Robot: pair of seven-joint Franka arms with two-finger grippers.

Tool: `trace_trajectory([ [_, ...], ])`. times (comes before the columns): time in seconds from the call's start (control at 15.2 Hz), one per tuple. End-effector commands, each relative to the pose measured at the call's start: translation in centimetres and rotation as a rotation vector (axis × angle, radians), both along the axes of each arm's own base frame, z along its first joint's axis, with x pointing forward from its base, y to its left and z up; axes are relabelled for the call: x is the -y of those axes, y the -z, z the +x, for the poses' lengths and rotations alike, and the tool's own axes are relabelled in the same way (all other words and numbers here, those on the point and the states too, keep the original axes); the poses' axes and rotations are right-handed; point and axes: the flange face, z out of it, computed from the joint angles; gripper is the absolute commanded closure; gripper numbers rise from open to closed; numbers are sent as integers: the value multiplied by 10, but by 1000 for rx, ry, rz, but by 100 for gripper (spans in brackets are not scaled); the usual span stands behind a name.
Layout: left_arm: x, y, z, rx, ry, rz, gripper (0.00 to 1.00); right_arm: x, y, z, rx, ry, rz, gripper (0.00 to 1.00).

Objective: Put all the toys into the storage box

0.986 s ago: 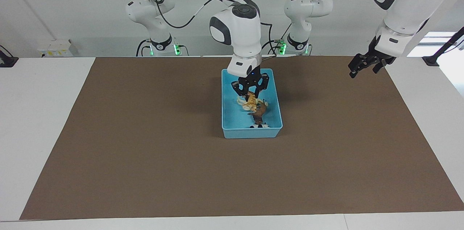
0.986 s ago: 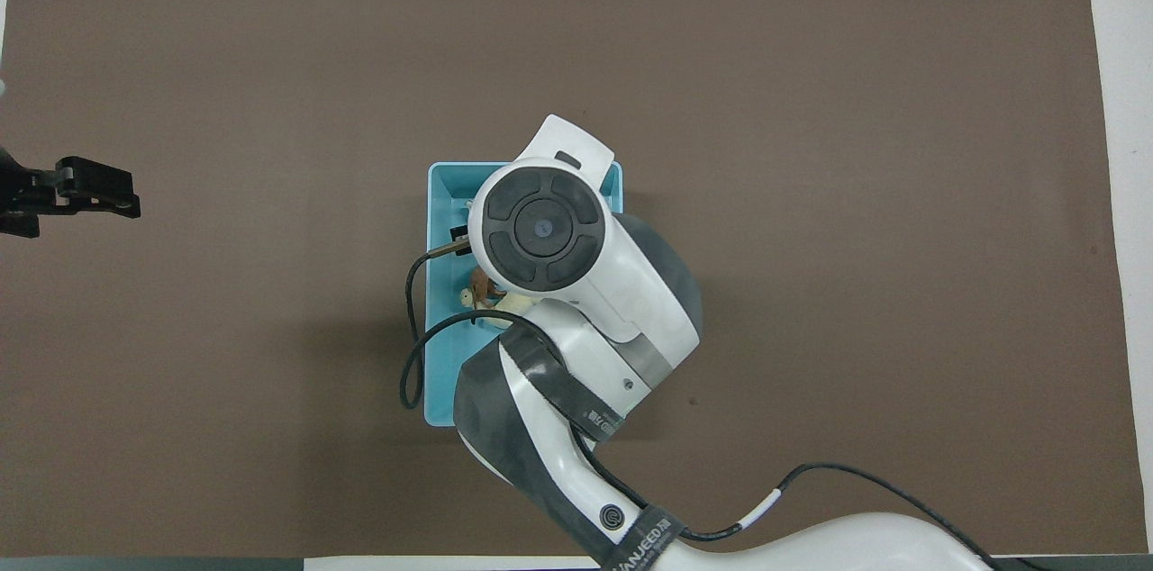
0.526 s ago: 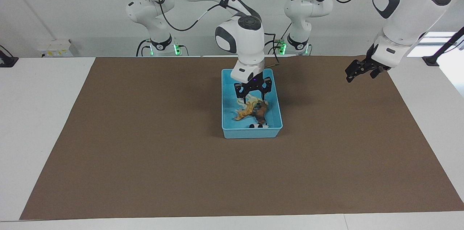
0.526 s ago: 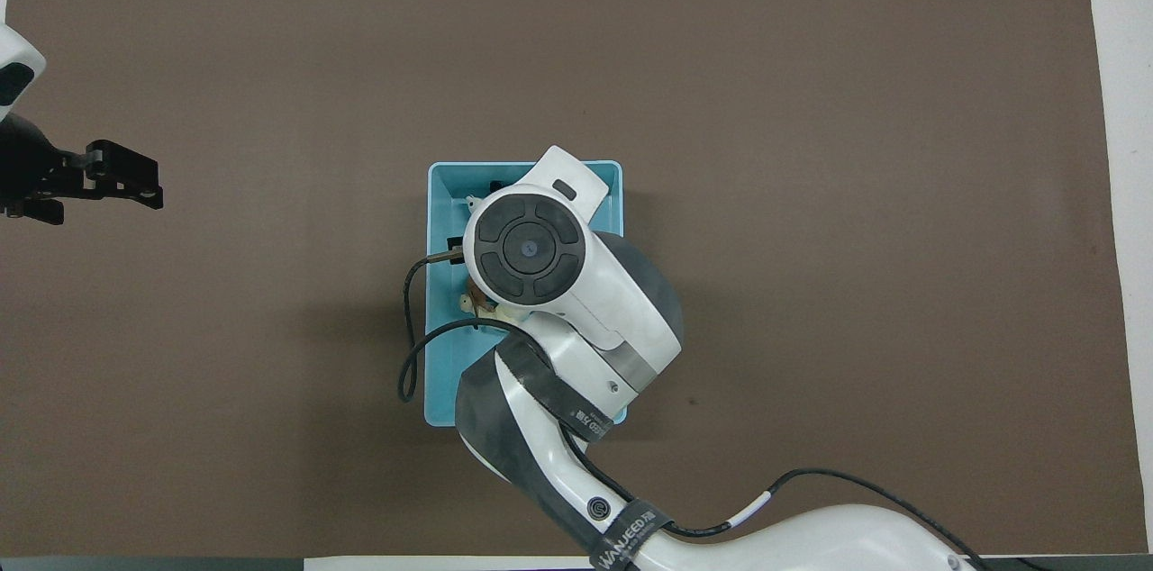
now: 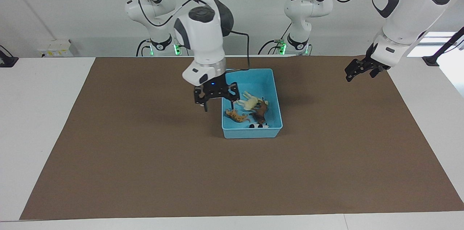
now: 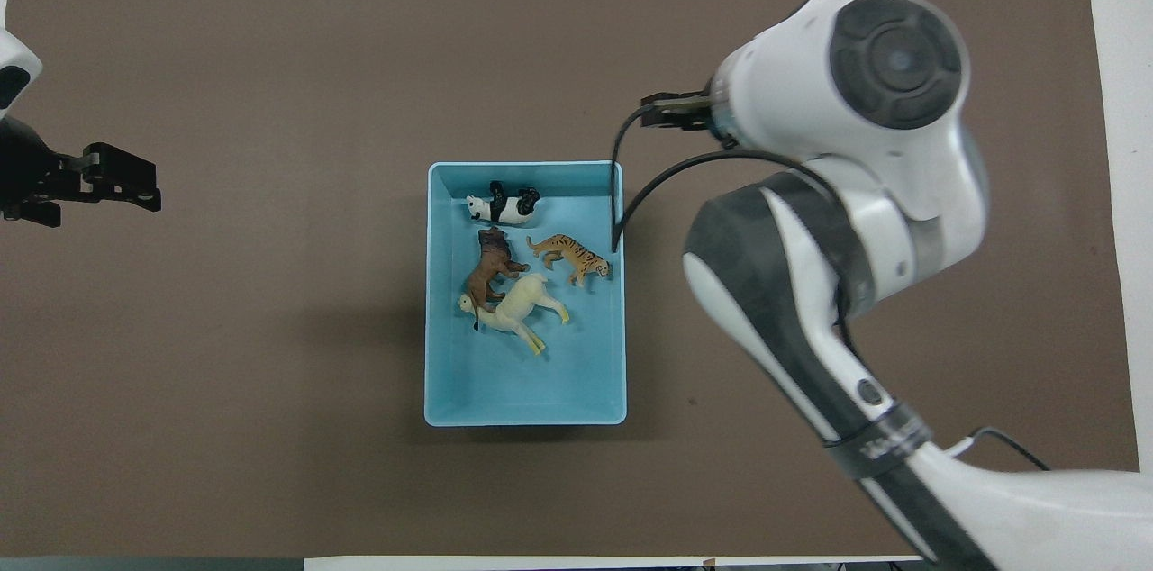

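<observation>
Trouble from here looks slight: all four toys lie inside the rectangular light blue plastic storage box (image 6: 524,391), so the likeliest mishap is the right gripper (image 5: 216,96), hanging well above the mat just beside the box wall toward the right arm's end, clipping that wall and jolting the box if it dips. Its jaws stand wide apart and hold nothing. The trailing black cable (image 6: 621,202) drooping over the rim could also snag it. Inside, the black-and-white plastic panda (image 6: 502,206) lies farthest from the robots, the orange striped tiger (image 6: 571,256) and brown lion (image 6: 491,269) sit side by side, and the pale yellow long-necked figurine (image 6: 522,308) lies against the lion. The left gripper (image 5: 359,68) waits in the air over the mat toward the left arm's end, open and empty.

A second ago the right gripper was over the box, shut on the tiger; since then it has let go and swung out sideways.
</observation>
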Motion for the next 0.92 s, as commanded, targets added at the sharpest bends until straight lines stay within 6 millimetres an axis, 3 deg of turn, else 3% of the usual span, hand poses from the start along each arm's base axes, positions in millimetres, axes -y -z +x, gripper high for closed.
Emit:
trace_trajectory([
  [0.0,11,-7,-9,9,38,11,0,79,-13,1,-55,-75,-35,0],
  [0.13,33,-8,-10,16,75,12,0,127,-24,-10,-134,-49,-52,0],
  [0.26,34,-9,-10,24,78,10,0,163,-41,-30,-207,-3,-56,0],
  [0.46,35,-5,-11,18,73,8,0,194,-67,-66,-268,-24,-67,0],
  [0.66,29,-5,-11,19,61,8,0,224,-73,-102,-277,10,-65,0],
  [0.85,22,-5,-10,19,46,8,0,236,-72,-107,-282,28,-63,0],
])
